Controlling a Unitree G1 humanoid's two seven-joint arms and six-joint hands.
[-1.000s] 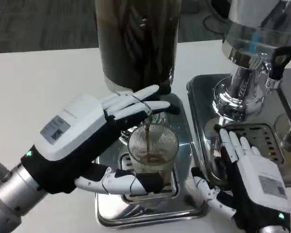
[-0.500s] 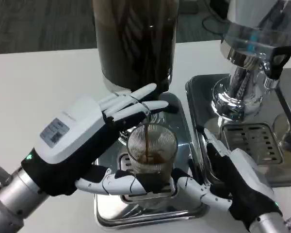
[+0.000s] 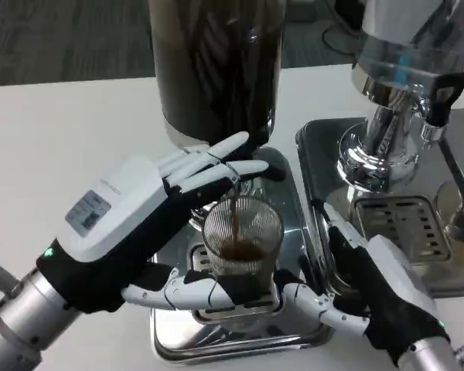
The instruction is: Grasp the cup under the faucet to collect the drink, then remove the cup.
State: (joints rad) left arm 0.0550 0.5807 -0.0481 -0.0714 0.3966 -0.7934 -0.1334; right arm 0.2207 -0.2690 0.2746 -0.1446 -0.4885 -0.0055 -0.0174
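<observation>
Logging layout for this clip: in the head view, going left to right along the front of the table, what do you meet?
Left hand → glass cup under the pouring stream, on its drip tray → right hand → second dispenser's grated tray.

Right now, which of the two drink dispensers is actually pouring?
The dark dispenser on the left: a brown stream falls from its faucet into the ribbed glass cup on its drip tray. The silver dispenser on the right pours nothing.

Head camera looks steeply down, close over the table (image 3: 69,124).
</observation>
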